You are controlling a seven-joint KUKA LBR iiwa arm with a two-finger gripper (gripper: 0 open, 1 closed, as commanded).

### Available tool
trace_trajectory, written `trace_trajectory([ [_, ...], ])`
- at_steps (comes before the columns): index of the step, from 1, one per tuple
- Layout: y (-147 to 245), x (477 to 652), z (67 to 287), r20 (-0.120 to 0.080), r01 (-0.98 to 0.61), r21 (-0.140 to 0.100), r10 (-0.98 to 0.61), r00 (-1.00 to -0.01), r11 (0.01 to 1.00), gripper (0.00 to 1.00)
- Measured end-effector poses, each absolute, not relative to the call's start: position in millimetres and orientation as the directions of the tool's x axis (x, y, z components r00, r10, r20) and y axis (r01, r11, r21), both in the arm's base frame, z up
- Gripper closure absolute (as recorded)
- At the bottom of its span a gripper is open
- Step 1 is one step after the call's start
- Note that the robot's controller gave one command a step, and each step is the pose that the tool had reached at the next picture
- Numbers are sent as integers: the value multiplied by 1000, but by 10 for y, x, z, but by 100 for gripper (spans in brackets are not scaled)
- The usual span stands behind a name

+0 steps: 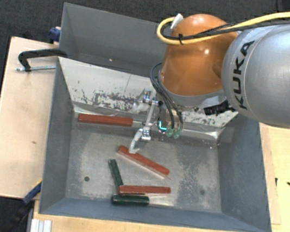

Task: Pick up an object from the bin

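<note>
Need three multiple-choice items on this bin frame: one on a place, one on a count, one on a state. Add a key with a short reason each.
1. Where in the bin is the gripper?
A. Over the left end of the middle red bar
B. Over the front right corner
C. Up above the rim on the left

2. How many dark green sticks lie in it?
A. One
B. Two
C. Four

3. How is the back red bar placed?
A. Lying flat along the back wall
B. Standing on end
C. Lifted in the air

Key: 1 A, it hangs just above that bar's left end. 2 B, one is tilted mid-floor and one lies along the front wall. 3 A, its whole length rests at the foot of the wall.
</note>
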State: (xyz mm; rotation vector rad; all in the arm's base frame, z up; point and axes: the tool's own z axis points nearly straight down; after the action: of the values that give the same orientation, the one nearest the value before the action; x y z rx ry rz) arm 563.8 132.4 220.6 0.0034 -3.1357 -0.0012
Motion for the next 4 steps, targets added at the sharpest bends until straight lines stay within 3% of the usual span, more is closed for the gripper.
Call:
trace_trajectory([
  [1,1317,5653,2238,-1,0,1,0,-1000,1000,0],
  [2,1061,5678,1602,-3,78,2,78,-997,997,0],
  [3,603,5600,1459,4,141,-1,141,-990,990,0],
  [4,546,5550,1052,0,197,1,197,-980,980,0],
])
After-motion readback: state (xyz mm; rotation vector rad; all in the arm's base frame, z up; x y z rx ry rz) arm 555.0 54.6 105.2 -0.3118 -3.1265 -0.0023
